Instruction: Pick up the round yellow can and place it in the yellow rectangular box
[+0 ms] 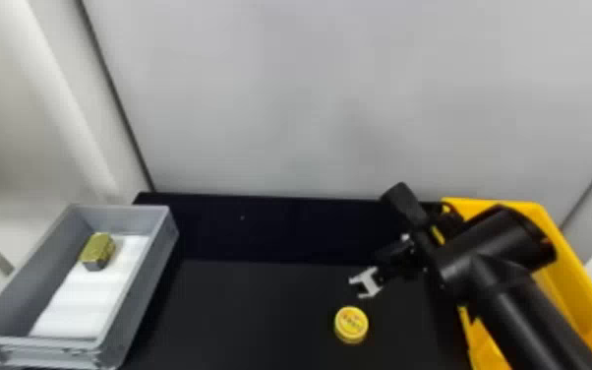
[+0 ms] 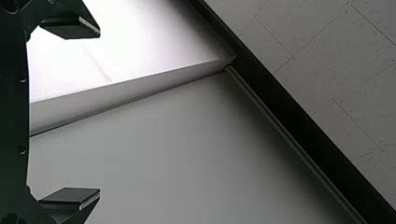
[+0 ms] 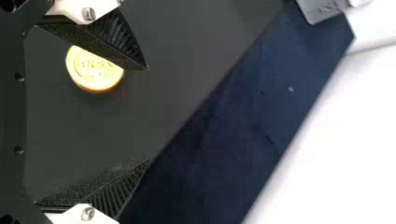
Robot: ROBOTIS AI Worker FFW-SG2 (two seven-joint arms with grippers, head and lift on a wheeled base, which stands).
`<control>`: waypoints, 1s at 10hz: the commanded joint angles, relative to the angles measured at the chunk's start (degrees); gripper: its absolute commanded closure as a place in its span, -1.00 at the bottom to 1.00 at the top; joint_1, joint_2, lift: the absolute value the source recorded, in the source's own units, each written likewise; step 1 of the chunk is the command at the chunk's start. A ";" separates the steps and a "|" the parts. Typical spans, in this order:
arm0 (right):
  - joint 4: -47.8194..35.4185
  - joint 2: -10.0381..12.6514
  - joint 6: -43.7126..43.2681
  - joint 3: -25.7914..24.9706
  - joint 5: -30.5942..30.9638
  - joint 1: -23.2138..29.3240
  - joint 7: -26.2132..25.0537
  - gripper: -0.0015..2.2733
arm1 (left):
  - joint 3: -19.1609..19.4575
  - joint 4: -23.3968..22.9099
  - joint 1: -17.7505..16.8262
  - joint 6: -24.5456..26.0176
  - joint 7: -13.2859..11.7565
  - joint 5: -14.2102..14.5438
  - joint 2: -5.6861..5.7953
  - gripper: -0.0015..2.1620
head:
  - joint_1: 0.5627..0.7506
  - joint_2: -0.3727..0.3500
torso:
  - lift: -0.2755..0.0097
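The right end effector [image 3: 148,114] was open and empty over the bench [image 1: 260,305], near the can [image 1: 351,324], which lay flat on the bench, partly hidden by one finger in the right wrist view. The left end effector [image 2: 99,113], also spread and empty, was up by a wall [image 2: 154,154]. Beyond, on the right, stood the box [image 1: 573,278]. Seemingly only the approach was underway; grasp, carry and release all remained.
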 commanded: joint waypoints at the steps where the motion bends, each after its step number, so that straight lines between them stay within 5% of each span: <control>1: 4.58 0.33 -0.52 1.11 -0.57 0.47 0.45 -0.94 | -0.88 0.65 -0.30 -0.25 0.06 0.23 0.05 -0.92 | 0.07 0.18 | 0.86; 10: 10.64 0.25 -5.18 4.80 -1.63 -0.15 2.38 -0.95 | -2.11 1.62 -0.83 -1.13 0.32 0.67 -0.21 -0.92 | 0.07 0.18 | 0.86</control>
